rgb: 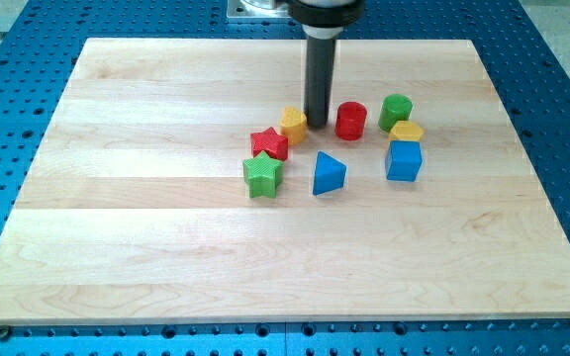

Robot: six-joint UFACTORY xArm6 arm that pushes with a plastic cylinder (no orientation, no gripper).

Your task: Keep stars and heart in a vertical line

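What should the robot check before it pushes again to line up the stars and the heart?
1. Tip seen: my tip is between the yellow heart and the red cylinder: ok.
2. Stars together: the red star touches the green star below it: ok.
3. Heart in line: it sits up and to the view's right of the red star: not ok.
4. Tip touching heart: cannot tell.
5. Blue triangle apart from the green star: ok.
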